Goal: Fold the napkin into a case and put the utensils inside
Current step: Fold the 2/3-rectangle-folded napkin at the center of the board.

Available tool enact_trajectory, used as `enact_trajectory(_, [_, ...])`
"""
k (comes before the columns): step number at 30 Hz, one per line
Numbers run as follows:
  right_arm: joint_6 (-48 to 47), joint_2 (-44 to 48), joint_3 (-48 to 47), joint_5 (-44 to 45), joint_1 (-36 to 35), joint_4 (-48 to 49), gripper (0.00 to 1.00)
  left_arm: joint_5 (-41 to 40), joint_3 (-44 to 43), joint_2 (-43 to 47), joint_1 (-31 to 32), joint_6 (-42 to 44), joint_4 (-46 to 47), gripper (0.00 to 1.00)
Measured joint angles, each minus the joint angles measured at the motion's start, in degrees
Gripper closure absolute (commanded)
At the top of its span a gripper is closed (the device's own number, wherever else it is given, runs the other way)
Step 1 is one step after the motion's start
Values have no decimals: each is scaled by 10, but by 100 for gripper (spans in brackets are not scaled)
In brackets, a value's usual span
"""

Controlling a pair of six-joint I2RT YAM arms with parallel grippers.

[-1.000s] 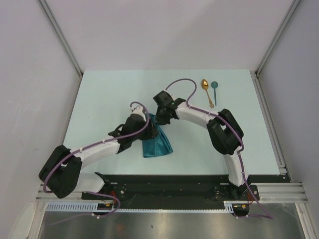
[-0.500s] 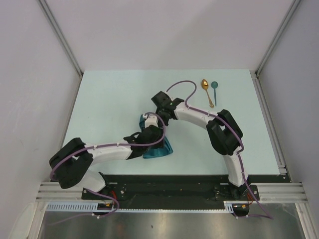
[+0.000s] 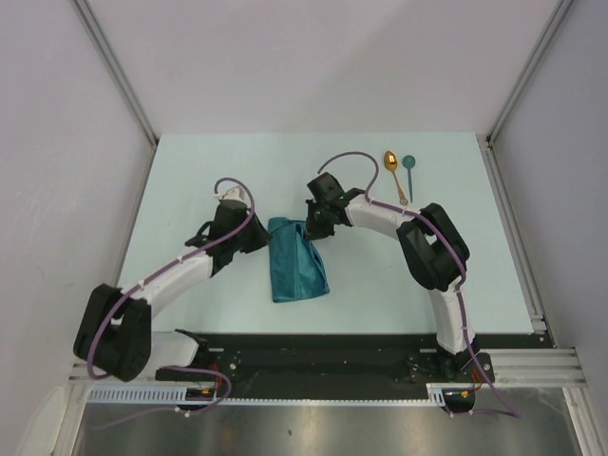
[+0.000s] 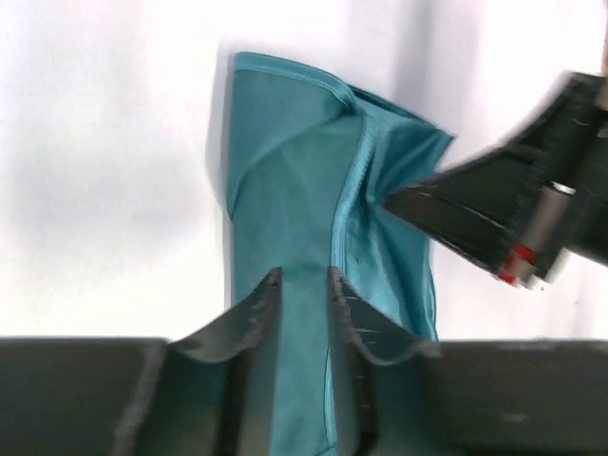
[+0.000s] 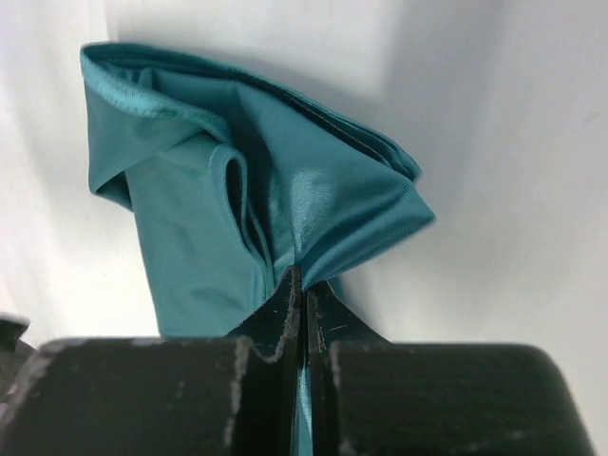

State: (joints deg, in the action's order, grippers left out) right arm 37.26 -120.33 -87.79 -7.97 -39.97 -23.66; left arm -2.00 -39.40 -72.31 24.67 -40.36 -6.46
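Tightly shut, the right gripper pinches the upper right corner of the half-folded napkin, which lies at frame centre. The left gripper hovers at its left edge, jaws narrowly apart, holding nothing. Light, limp and slippery, the cloth is likely best taken at hems and corners. The gold spoon and teal spoon lie upper right, with the right arm just beside their handles.

The right end effector is blurred and cut off at the left wrist view's edge.
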Motion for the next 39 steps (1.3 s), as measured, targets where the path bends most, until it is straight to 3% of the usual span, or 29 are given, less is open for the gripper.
enact_trajectory(8, [-76,0,3,-23,20,31,100,63,-120,-165,-38,5,-9,100])
enact_trajectory(21, [-129,0,-22,8,-7,16,100,63,-156,-292,-42,9,10,100])
enact_trajectory(32, [-168,-38,-143,130,-86,-43,100,73,-148,-308,-43,1,72,100])
enact_trajectory(39, [-124,-66,-159,171,-96,-67,100,86,-126,-308,-45,-13,116,100])
